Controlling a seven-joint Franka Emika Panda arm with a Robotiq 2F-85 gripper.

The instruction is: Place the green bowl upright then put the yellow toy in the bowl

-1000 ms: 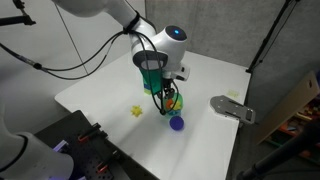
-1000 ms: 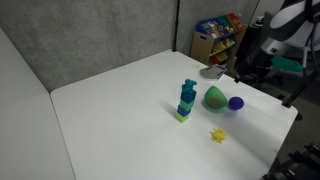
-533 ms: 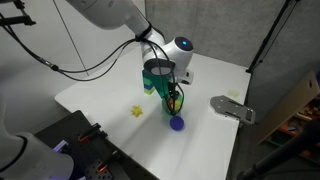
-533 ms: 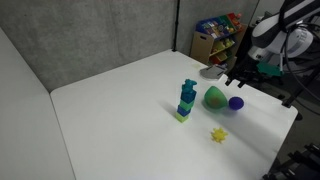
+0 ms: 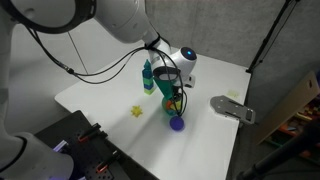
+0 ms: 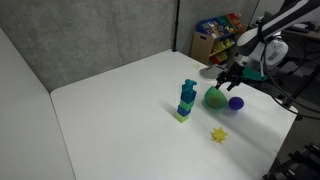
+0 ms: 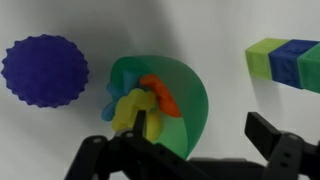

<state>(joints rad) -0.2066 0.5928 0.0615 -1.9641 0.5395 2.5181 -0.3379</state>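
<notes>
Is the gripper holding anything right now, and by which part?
Nothing is held. The gripper is open, its jaws spread wide over the green bowl, which lies on its side.

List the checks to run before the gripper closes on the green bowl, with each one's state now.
1. Gripper open: ok, jaws spread wide in the wrist view.
2. Green bowl between the jaws: not yet, it is below them.
3. Gripper low enough to grip: not yet, it is still above the bowl.
4. Bowl upright: not ok, it lies tipped with its inside showing.
5. Blue ball apart from the bowl: ok, a gap shows.
6. Yellow toy lying free on the table: ok.
</notes>
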